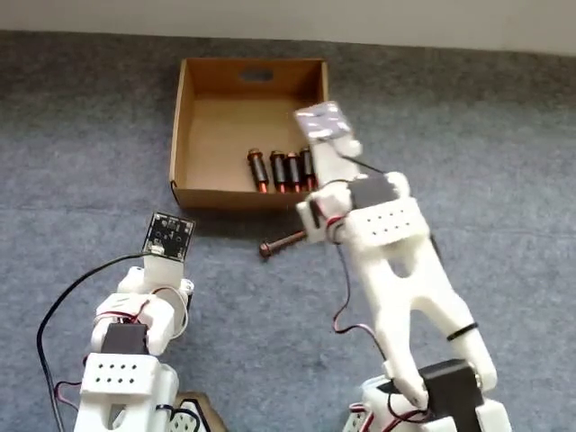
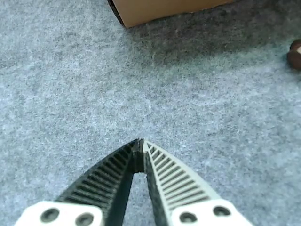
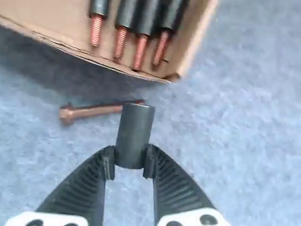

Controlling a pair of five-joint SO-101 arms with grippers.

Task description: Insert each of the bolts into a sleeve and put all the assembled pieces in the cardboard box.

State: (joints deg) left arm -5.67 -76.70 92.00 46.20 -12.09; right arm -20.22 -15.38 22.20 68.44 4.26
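In your right wrist view, the right tool (image 3: 129,162) clamps a sleeve (image 3: 135,127) beside a loose bolt (image 3: 91,111) near the cardboard box (image 3: 56,42). Your left tool (image 2: 141,143) is closed, empty.

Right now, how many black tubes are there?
5. Four sleeves lie side by side in the cardboard box, each on a bolt. The fifth sleeve is held in the right gripper, near the loose bolt. The arm may hide more.
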